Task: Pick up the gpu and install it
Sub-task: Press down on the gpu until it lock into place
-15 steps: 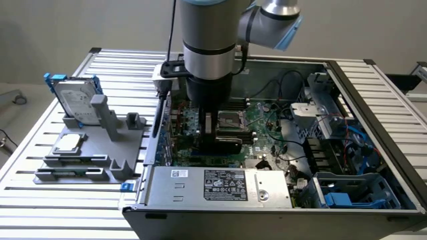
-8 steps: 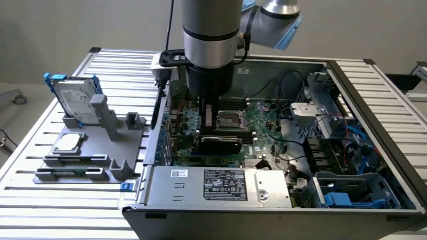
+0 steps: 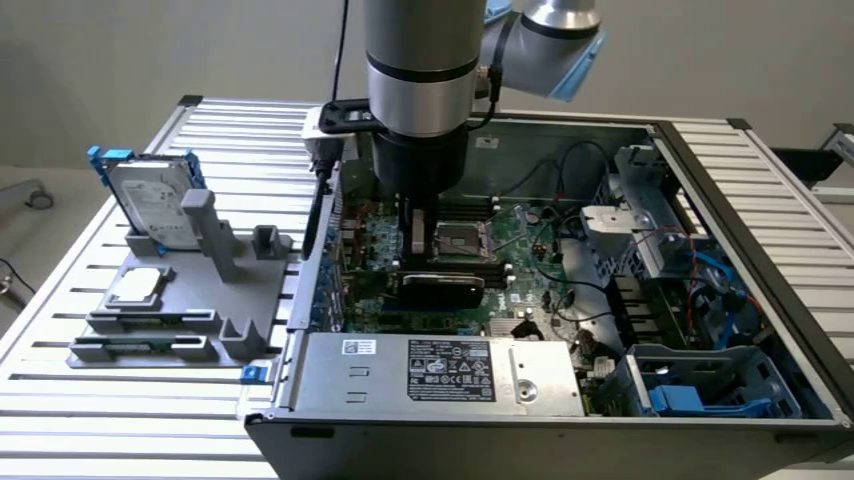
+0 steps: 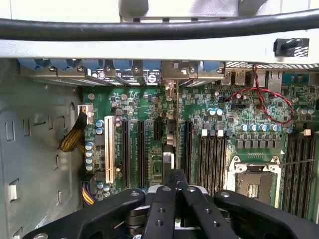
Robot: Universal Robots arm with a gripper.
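The gpu [image 3: 442, 289] stands on edge inside the open computer case [image 3: 747, 200], low over the motherboard [image 3: 534, 270]. Its black rounded cover faces the exterior camera, and the processor socket [image 3: 461, 240] lies just behind it. In the wrist view we see the gpu [image 4: 171, 149] edge-on, a thin dark blade in line with the long expansion slots [image 4: 141, 154] and pointing toward the rear bracket openings.

The gripper [image 3: 426, 262] comes straight down onto the card, and its fingers [image 4: 164, 199] meet over the upper edge. We judge it shut without holding the gpu. We cannot tell whether the card's lower edge has entered its slot or only rests on it, because the card itself hides the contact.

We judge the step in hand to be seating the card, and doing it well means alignment before force. The card should stay upright and parallel to the slot, with its bracket end toward the rear wall. Pressure should go straight down and evenly along the edge — any twist could jam one end or scrape the neighbouring slots. The socket beside it is open and delicate, so the card should not drift sideways.

Outside the case, well apart on the slatted table [image 3: 80, 400], a grey fixture [image 3: 220, 245] holds the hard drive [image 3: 150, 200] and the processor chip [image 3: 138, 287]. The power supply [image 3: 427, 368] sits at the case's near edge.
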